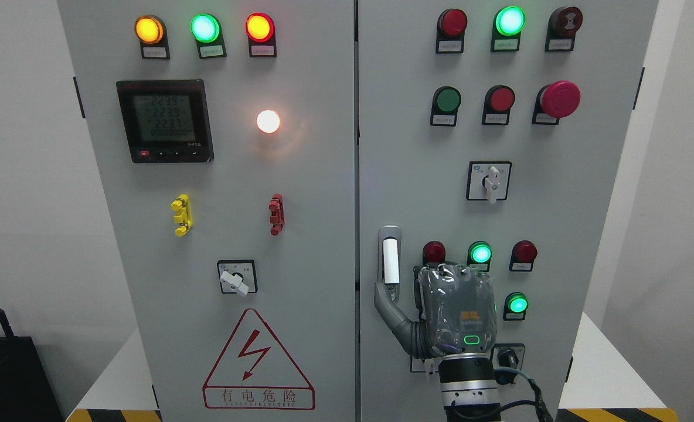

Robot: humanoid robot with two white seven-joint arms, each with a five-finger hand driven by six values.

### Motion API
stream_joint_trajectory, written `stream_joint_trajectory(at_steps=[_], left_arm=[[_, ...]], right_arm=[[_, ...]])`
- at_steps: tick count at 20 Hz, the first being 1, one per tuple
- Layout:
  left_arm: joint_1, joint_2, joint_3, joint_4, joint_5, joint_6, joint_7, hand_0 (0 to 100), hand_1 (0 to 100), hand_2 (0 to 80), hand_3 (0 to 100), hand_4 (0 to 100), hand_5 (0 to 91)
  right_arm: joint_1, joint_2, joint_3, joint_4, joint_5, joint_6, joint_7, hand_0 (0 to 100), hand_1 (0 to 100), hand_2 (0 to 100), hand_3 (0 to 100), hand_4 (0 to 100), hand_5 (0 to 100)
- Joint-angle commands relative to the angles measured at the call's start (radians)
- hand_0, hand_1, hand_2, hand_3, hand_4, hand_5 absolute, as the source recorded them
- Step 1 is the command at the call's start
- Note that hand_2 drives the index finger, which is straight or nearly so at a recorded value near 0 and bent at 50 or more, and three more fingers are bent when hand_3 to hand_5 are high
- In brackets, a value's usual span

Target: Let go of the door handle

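currently the right robot hand (441,310) rests against the right cabinet door (558,193), thumb (389,305) touching the base of the door handle (390,258), other fingers hidden: grip uncertain. release step pending; next, draw thumb clear.

The right hand (441,310) stands in front of the cabinet's right door (558,223), its back to the camera, so its fingers are hidden and only the thumb shows beside the door handle (389,258), whose lower end it covers. Behind the wrist, a switch plate (508,357) is half covered. The small labels (449,47) under the lamps are too small to read. The picture's edges cut off the cabinet's top and bottom.
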Motion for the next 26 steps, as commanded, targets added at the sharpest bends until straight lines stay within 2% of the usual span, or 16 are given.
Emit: stream_joint_trajectory(at_steps=[1, 26], left_arm=[[0.0, 0.0, 0.011, 0.017, 0.0, 0.004, -0.001, 12, 39, 0.0, 0, 0, 0.0], [0.0, 0.0, 0.011, 0.017, 0.0, 0.004, -0.001, 12, 39, 0.0, 0, 0, 0.0]], right_arm=[[0.002, -0.001, -0.008, -0.001, -0.004, 0.0, 0.0, 39, 13, 96, 100, 95, 98], [0.002, -0.01, -0.031, -0.005, -0.004, -0.001, -0.003, 39, 14, 95, 100, 95, 98]])
